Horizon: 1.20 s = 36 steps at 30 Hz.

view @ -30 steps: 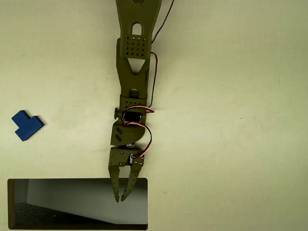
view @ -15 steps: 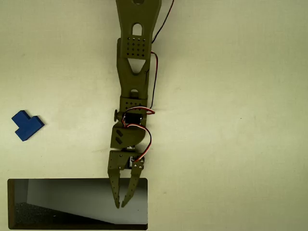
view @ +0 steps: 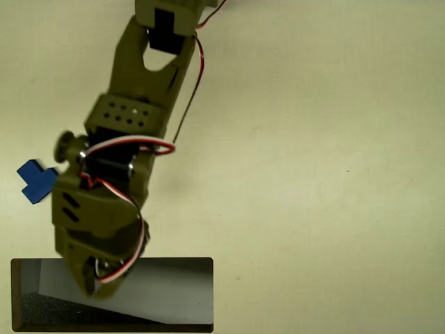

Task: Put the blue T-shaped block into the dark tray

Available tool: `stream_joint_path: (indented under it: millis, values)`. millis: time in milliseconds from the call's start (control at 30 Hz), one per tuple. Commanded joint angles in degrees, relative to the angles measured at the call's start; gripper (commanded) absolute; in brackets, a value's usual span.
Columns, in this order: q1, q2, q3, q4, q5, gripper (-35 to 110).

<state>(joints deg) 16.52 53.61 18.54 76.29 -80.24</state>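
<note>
Leftmost in the overhead view, the blue T-shaped block point(view: 35, 182) lies on the pale table point(view: 327, 174) exactly where it lay half a second ago, though its right-hand part is now hidden behind the arm. Below it, along the bottom edge, the dark tray point(view: 174, 263) is likewise unmoved, its pale sloping inside and dark speckled floor unoccupied by the block. What has changed is the olive-green arm point(view: 122, 118): previously it ran straight down the middle of the picture with its fingers parted over the tray's right half, whereas it has now swung leftward and risen toward the camera, so that it looks much larger and crosses the picture diagonally. Its gripper point(view: 94, 282) now hangs over the tray's upper rim, near the left half, seen nearly end-on beneath the wrist and its red and white wires point(view: 122, 142); whether the jaws are parted or closed cannot be told from this angle, and nothing is visibly held. The swing is best read as the opening of the approach toward the block, which is not yet grasped, so the task remains at its start.
</note>
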Motion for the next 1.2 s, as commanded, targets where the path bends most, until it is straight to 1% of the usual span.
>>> stream_joint_path:
  millis: [0,67,133,167,300,400,500,600,700,1167]
  values:
    - [8.9,10.7,9.7,22.2,-12.4,0]
    - [17.0,13.4,22.8,20.5,-23.6,0]
    - [24.4,11.8,28.9,14.3,-35.0,0]
    - [27.7,9.6,29.5,10.9,-40.9,0]
    - [36.9,-3.1,25.0,-3.2,-58.1,0]
    - [39.9,-12.2,18.2,-11.0,-65.0,0]
    - [39.5,-18.7,14.6,-20.6,-64.1,0]
    - [37.8,-25.3,7.4,-24.7,-61.0,0]
    - [36.1,-28.3,4.7,-27.2,-58.9,0]
    - [27.1,-32.3,1.5,-30.7,-51.3,0]
